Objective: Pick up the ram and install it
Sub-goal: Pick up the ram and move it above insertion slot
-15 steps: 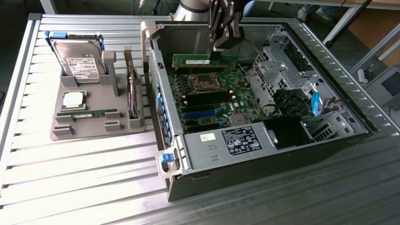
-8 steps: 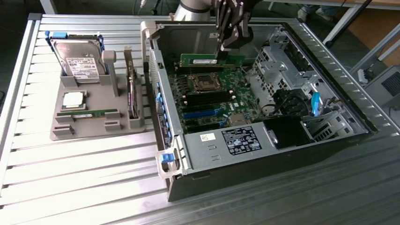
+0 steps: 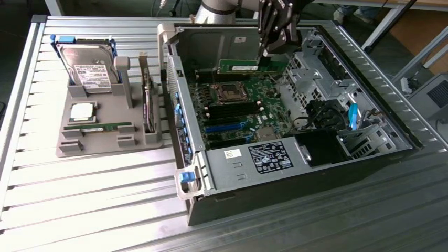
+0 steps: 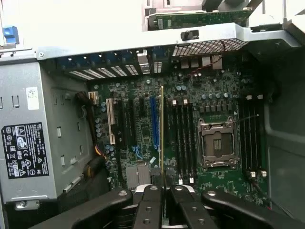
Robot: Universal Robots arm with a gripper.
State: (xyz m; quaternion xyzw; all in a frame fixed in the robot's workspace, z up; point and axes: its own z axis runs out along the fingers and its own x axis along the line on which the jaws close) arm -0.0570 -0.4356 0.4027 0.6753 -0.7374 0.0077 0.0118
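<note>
Now the claw (image 3: 267,54) pinches the thin green ram (image 3: 242,66) by its flat sides, up over the board (image 3: 242,107) inside the computer box (image 3: 280,199), and it looks light, stiff and easy to snap.

The claw (image 4: 164,190) hides the held part of the ram (image 4: 162,133).

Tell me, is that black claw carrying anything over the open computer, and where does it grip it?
Yes. The gripper holds the ram, a thin green stick, pinched by its upper long edge, nearer its end on the exterior view's right.
</note>
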